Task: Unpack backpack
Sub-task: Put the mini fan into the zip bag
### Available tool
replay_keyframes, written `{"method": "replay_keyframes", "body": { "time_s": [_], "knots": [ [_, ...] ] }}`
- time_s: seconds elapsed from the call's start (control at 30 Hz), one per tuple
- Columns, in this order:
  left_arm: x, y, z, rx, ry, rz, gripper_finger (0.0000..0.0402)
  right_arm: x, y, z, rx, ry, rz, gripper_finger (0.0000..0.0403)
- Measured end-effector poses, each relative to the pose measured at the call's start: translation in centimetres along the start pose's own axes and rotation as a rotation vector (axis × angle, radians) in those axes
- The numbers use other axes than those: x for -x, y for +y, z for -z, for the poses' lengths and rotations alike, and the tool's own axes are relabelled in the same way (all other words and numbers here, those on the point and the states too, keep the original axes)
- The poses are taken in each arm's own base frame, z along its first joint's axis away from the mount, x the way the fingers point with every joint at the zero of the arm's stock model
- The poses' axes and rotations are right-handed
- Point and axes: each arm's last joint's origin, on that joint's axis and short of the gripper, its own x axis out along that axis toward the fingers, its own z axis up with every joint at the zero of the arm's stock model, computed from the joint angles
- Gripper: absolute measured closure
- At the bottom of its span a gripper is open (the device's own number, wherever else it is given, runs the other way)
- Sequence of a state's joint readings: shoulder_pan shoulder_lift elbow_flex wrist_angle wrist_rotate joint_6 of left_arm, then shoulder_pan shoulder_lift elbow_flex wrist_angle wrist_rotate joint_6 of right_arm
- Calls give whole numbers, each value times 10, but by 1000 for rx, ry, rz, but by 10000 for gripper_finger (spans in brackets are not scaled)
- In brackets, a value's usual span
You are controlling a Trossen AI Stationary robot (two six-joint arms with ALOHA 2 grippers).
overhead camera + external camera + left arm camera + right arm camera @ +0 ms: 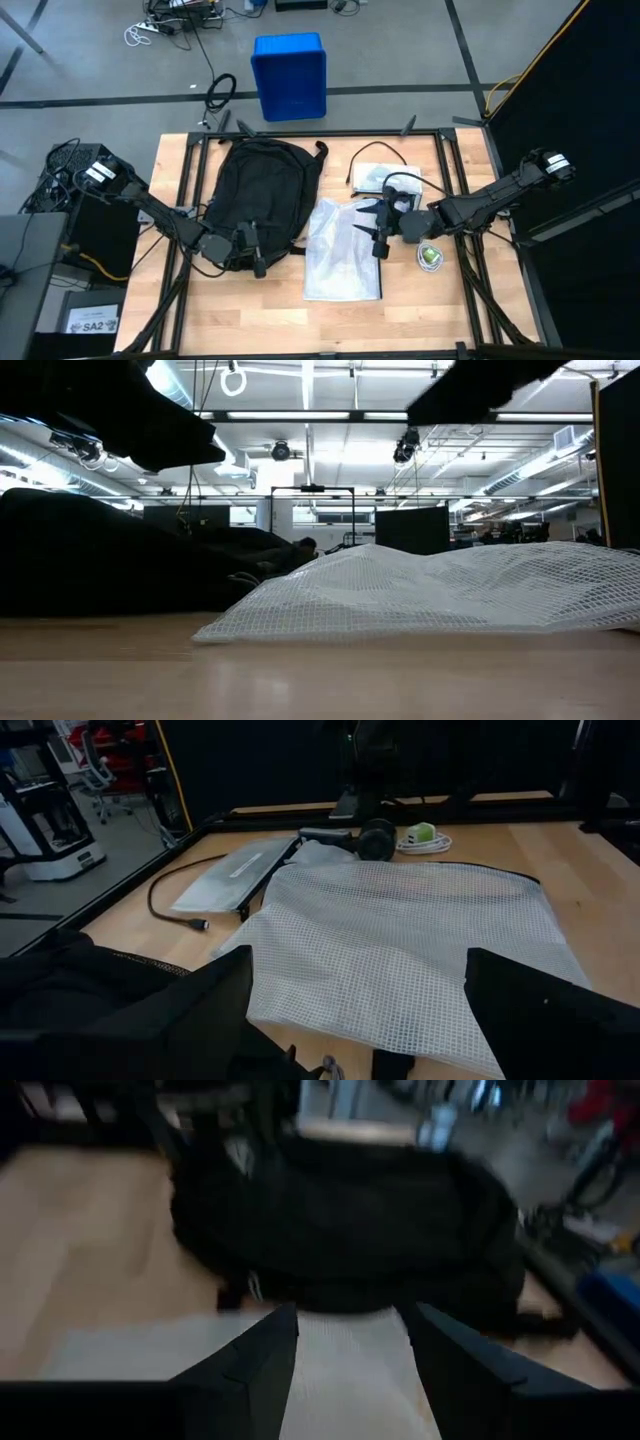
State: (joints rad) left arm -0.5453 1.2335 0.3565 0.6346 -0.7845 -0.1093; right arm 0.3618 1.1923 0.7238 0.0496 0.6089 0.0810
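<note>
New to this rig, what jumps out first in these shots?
The large black fabric backpack dominates, lying flat on the left half of the wooden table, with the left gripper at its near edge, jaws open. Right beside it, a white mesh pouch sprawls across the table's middle, the right gripper hovering over its right edge with jaws apart. Off the table's far side stands a bright blue plastic bin.

A grey concrete floor (400,60) surrounds the wooden table (420,320), with a blue plastic bin (289,75) at its 12 o'clock edge and loose cables (170,25) toward 11 o'clock. Long ceiling strip lights (330,415) brighten the hall.
</note>
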Motion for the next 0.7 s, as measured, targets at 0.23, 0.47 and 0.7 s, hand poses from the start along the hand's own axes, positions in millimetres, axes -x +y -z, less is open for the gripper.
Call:
{"method": "replay_keyframes", "body": {
  "time_s": [0.23,0.47,0.7],
  "knots": [
    [0,0,0,-1,1,0,74,3,0,-24,36,-217,2,237],
    [0,0,0,-1,1,0,74,0,-2,-23,61,-211,17,239],
    [0,0,0,-1,1,0,74,-19,0,-18,56,-207,42,242]
  ]
}}
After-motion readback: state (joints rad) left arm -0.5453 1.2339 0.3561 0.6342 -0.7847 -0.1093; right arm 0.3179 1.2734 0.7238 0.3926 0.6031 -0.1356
